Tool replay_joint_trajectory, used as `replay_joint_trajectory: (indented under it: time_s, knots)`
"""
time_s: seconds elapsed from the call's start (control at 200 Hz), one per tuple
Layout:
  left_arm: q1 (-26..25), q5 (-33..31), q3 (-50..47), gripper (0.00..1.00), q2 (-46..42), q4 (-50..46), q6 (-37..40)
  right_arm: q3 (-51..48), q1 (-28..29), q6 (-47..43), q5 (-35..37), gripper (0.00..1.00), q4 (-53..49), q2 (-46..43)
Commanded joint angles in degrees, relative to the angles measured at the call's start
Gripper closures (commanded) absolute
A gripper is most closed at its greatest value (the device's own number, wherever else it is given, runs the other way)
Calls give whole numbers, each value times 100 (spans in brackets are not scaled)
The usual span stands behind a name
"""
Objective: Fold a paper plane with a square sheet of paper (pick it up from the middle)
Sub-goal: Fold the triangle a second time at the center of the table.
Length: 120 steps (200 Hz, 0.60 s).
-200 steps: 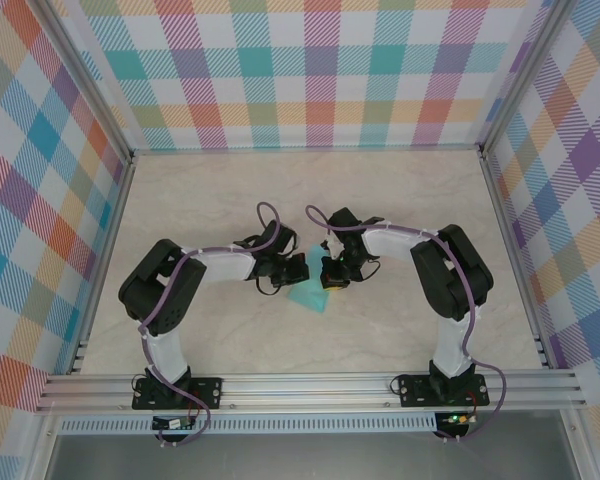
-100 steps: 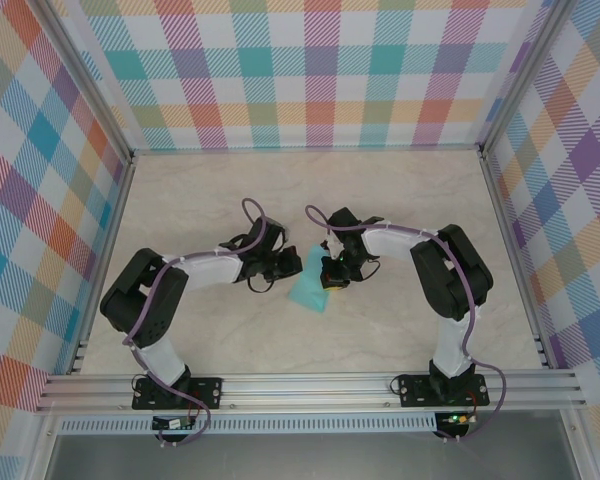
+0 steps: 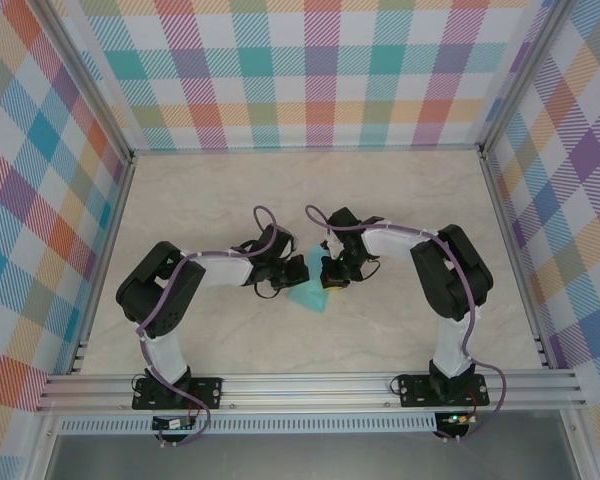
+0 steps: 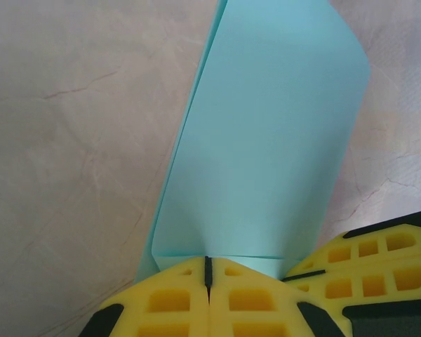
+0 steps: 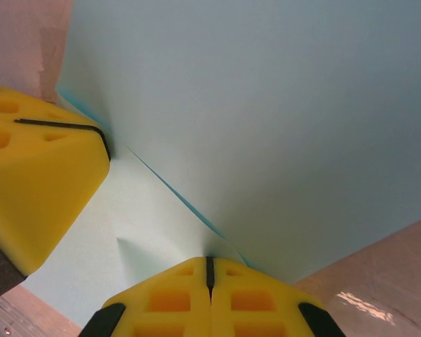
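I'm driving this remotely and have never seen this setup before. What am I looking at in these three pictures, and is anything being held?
These are two robot arms bolted at the near edge of a table. Each ends in a yellow two-fingered claw. The overhead picture looks down from behind the arms. In it, the left claw and the right claw meet mid-table over a partly folded turquoise paper. The other two pictures come from a camera on each wrist, so each shows its own claw at the bottom and the paper close up. Both claws are shut, with their tips against the paper's edge. I cannot tell whether they pinch the paper or only press on it.
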Motion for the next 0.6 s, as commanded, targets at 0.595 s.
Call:
replay_joint_trajectory:
  time_s: [0.595]
  knots:
    - [-64, -406, -463, 100, 103, -436, -64, -222, 728, 1145, -124, 100, -26, -991]
